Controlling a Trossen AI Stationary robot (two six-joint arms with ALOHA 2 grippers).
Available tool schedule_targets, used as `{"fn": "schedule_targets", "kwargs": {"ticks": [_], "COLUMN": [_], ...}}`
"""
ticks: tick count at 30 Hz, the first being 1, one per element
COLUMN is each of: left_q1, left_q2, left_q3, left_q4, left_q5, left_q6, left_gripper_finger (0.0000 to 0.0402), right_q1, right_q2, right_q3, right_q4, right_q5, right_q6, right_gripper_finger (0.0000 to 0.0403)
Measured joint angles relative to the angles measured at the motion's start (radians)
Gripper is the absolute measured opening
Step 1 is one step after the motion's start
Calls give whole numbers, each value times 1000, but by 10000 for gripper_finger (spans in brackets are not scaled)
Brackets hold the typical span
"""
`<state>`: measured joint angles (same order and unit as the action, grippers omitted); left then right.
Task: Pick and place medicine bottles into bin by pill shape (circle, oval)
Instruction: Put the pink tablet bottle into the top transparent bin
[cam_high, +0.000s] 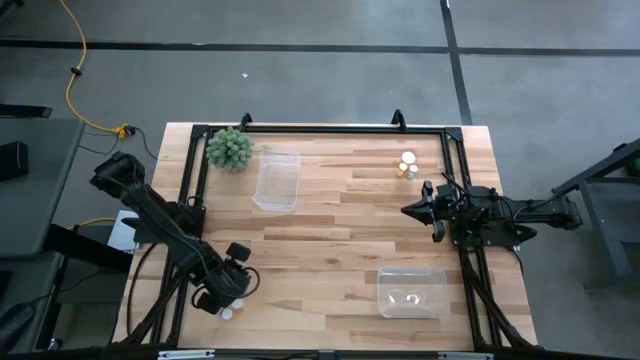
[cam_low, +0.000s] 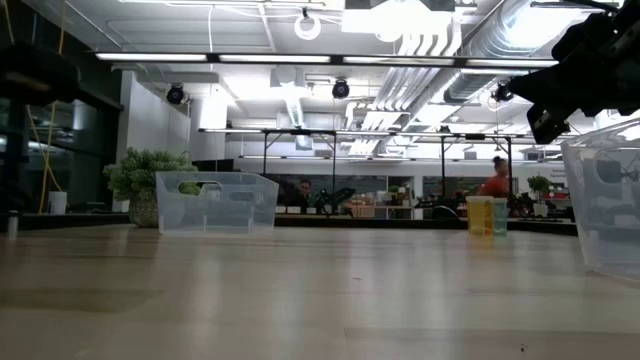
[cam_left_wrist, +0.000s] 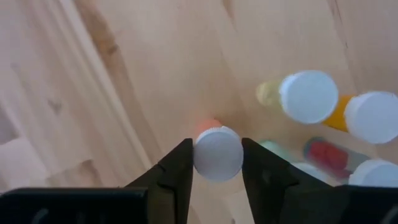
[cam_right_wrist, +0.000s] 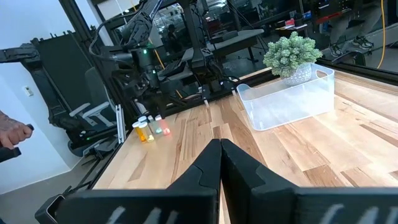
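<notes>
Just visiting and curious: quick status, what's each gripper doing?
Left gripper around a white-capped bottle. Right gripper shut, empty, above the table. More bottles close beside.
</notes>
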<state>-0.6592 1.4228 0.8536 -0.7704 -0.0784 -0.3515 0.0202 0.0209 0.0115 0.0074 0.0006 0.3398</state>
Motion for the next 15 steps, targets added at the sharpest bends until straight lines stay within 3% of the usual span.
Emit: {"fn": "schedule_targets", "kwargs": {"ticks": [7,15], "left_q1": [132,432], "left_q2": [-88,-219], "left_q3": [119,377], "left_q4": [-174,-391], "left_q5": [-23,-193], "left_q6": [142,403], "left_gripper_finger": [115,114], "right_q1": [0,0], "right_q2": [0,0], "right_q3": [0,0], "right_q4": [0,0], "right_q5": [0,0], "right_q6": [0,0], "right_gripper_finger": [0,0]}}
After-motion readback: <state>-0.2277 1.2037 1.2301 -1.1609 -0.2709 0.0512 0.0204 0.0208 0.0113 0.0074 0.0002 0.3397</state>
